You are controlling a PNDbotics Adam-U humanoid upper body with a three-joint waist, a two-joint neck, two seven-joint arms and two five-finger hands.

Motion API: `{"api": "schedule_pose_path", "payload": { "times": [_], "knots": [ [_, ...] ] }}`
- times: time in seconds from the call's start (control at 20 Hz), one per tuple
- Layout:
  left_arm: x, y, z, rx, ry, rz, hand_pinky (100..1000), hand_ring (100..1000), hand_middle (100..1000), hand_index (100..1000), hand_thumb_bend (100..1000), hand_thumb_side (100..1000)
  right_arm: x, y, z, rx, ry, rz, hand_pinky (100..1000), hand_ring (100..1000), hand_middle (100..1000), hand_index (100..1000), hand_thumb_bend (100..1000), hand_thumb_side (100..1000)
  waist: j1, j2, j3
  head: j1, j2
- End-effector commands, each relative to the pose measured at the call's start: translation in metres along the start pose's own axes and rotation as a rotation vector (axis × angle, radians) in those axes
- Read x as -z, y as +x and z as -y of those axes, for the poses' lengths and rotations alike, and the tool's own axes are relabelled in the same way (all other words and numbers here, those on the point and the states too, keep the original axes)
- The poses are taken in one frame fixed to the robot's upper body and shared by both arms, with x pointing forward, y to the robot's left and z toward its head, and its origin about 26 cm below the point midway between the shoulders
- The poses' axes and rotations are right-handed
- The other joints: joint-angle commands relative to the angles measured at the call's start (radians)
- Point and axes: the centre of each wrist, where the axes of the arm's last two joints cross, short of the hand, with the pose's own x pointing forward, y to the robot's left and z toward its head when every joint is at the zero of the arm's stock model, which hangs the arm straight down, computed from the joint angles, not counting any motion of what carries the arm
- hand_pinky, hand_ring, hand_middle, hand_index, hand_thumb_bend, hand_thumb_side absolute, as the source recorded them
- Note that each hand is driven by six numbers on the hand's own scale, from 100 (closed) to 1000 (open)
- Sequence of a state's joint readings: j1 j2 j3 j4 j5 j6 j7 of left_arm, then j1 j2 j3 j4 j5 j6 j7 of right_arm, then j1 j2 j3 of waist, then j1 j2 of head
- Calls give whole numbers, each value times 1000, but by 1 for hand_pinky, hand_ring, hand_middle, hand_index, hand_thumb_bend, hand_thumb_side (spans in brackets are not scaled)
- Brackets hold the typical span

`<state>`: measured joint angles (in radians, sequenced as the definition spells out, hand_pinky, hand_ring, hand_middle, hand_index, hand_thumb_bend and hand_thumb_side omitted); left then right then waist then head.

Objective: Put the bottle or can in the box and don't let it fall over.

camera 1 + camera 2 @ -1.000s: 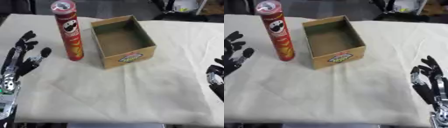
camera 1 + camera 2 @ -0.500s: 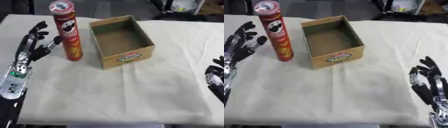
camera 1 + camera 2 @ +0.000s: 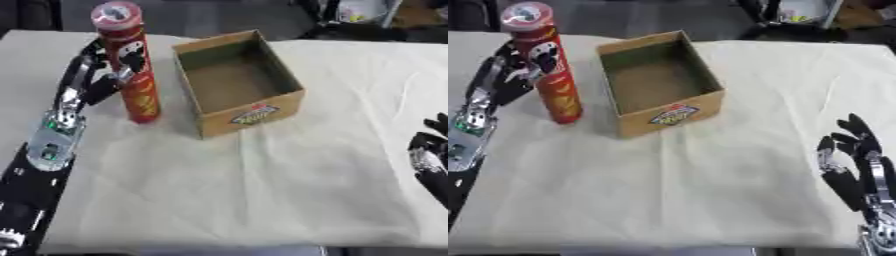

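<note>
The left hand (image 3: pixel 83 85) has its fingers spread wide just beside the tall red can (image 3: pixel 129 62), which stands upright on the tabletop (image 3: pixel 262 185) left of the open box (image 3: pixel 238 82); it should probably close around the middle to keep it upright.

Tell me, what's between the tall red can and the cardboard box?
Nothing: only a narrow strip of bare tablecloth separates the red can from the cardboard box, seen best in the right eye view.
</note>
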<state>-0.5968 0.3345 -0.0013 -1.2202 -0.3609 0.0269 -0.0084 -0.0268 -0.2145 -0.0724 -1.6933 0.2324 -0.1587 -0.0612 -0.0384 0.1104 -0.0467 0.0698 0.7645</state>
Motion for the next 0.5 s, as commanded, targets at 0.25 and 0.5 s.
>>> {"api": "schedule_pose_path", "payload": {
  "times": [0.25,0.5],
  "knots": [
    [9,-5,-2,40,-83,7,908,856,895,959,592,688,4,4,3,1,12,23,864,842,889,1000,100,507,-9,-19,-2,7,5],
    [8,-12,5,37,-154,16,912,858,894,923,491,643,3,2,2,4,12,14,864,842,889,1000,100,508,-10,-20,-4,12,5]
  ]
}}
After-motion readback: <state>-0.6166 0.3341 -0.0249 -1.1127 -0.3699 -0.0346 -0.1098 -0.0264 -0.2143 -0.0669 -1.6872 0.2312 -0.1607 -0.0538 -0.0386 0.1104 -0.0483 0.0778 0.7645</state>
